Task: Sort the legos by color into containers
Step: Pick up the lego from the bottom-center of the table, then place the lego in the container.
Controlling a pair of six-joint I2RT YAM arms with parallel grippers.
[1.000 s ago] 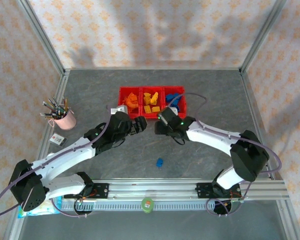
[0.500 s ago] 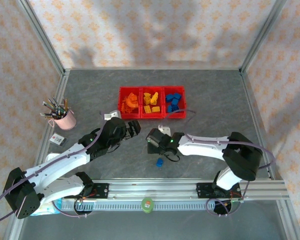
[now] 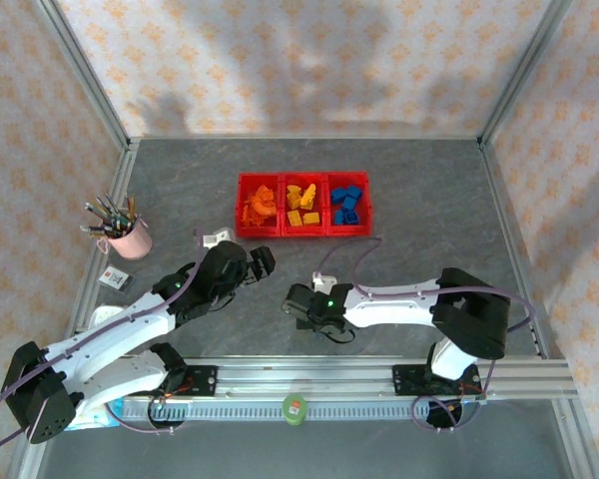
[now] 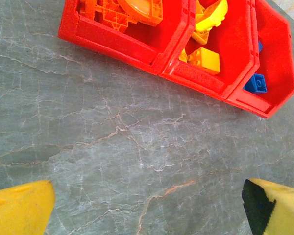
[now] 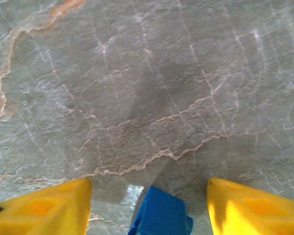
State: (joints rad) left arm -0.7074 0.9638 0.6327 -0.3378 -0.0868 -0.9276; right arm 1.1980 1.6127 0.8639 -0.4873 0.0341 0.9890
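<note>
The containers (image 3: 283,234) are three red bins in a row at the table's middle back; they hold orange legos (image 3: 259,207), yellow legos (image 3: 301,205) and blue legos (image 3: 346,203). One blue lego (image 5: 160,215) lies on the grey table between my right gripper's (image 5: 149,196) yellow fingers, with a gap on each side. That right gripper (image 3: 301,304) sits low near the front middle. My left gripper (image 3: 265,261) hangs wide open over bare table just in front of the bins (image 4: 112,44), where orange (image 4: 137,10), yellow (image 4: 206,58) and blue (image 4: 257,84) bricks show.
A pink cup of pens (image 3: 130,238) stands at the left, with a small card (image 3: 115,278) near it. A small white part of my left arm shows by the bins' left front corner. A green item (image 3: 296,408) rests on the front rail.
My right gripper came back from the blue bin toward the front and down over the loose blue lego, its fingers narrowing. The left gripper drew back slightly from the bins.
</note>
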